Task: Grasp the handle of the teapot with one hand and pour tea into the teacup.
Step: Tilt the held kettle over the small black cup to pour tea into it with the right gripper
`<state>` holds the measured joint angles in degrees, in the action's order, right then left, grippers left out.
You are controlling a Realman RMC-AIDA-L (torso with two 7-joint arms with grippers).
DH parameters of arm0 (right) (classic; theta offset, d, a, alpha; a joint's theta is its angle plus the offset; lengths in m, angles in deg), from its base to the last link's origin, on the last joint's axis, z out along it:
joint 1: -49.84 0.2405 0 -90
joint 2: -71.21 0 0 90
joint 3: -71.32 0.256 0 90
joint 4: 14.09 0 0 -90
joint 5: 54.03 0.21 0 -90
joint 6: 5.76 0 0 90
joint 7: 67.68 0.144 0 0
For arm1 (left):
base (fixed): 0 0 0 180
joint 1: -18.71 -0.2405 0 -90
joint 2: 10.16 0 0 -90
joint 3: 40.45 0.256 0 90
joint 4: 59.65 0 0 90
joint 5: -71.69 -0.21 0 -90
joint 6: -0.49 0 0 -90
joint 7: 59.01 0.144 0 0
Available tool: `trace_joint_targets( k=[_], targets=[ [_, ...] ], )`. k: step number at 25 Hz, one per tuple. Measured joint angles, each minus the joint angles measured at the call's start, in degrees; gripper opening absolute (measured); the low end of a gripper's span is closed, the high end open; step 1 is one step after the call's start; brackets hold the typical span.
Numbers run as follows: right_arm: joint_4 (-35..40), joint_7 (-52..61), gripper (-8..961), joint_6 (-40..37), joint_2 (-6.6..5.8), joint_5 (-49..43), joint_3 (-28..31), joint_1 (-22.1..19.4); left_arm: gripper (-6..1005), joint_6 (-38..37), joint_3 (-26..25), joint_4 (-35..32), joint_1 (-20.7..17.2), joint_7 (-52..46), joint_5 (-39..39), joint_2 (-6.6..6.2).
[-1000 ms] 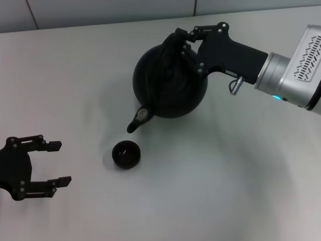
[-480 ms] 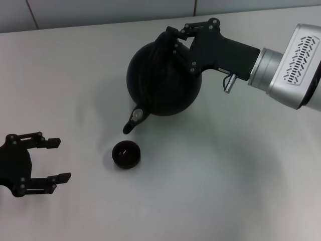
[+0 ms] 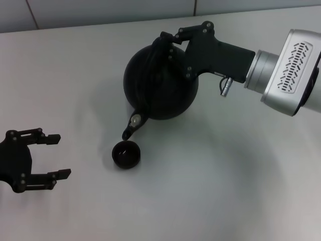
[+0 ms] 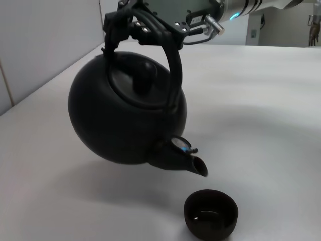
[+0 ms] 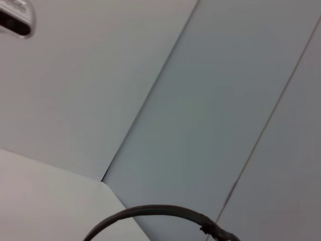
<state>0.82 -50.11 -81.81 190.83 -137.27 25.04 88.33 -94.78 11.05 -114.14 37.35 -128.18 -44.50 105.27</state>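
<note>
Right gripper (image 3: 168, 42) clamps the arched black handle (image 4: 168, 50), holding my round matte-black teapot (image 3: 158, 83) tilted above the tiny black teacup (image 3: 126, 154); left gripper (image 3: 52, 155) idles open, well apart.

From my left wrist cam: big round matte-black teapot (image 4: 120, 118) hangs tilted above the pale grey desk (image 4: 261, 105), stubby spout (image 4: 180, 158) angled down w/ its tip just over the tiny black handleless teacup (image 4: 210, 213). My right hand (image 4: 145, 22) is clamped on the arched black handle (image 4: 168, 55) at its top.
</note>
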Motion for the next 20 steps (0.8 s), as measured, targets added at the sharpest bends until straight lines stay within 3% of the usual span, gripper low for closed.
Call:
trace_joint_targets(
  k=[20],
  targets=[
    [1.06,-4.53,93,-0.66,0.00,0.11,-2.16,-0.22,785,0.54,0.00,-0.07,0.33,0.00,0.00,0.08]
  ],
)
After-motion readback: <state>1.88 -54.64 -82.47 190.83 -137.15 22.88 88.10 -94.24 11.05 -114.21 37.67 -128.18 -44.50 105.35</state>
